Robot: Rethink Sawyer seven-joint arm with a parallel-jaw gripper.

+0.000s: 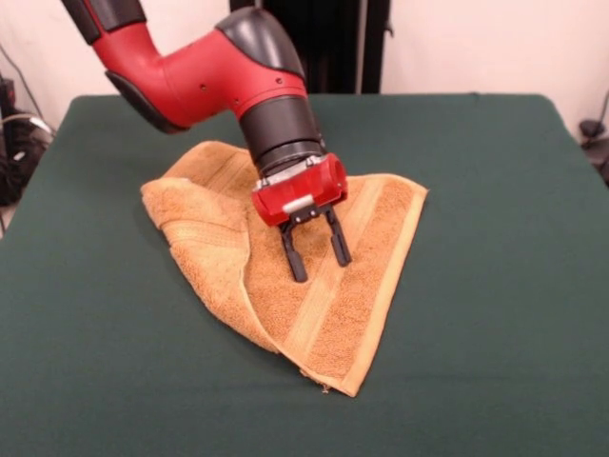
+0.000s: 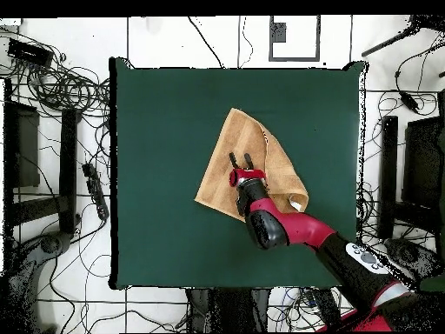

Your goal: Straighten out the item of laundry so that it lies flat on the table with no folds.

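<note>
Orange-tan terry cloth, one item: the towel (image 1: 314, 276) lies near the middle of the surface (image 1: 495, 314), which is covered in plain dark green cloth. In the front view its nearest point is a hemmed corner pointing toward the camera, well back from the surface's near edge. From that corner one hemmed edge runs up and right to a second corner; a paler flat band follows just inside this hem. The left part is not flat: a fold (image 1: 195, 224) doubles the cloth over itself, with a rounded, thicker ridge along the left side. The towel's far edge sits under the arm (image 1: 200, 76).

One red and black arm comes down from the upper left. One gripper (image 1: 316, 255) hangs over the middle of the towel. The jaws are spread, two dark fingers (image 1: 294, 259) pointing down with a clear gap between them; their tips are at or just above the cloth, and whether they touch cannot be told.

Open green cloth surrounds the towel on all sides. In the overhead view the towel (image 2: 235, 161) lies apart from all four edges of the surface (image 2: 156, 130), with the widest bare stretch on that picture's left side.
</note>
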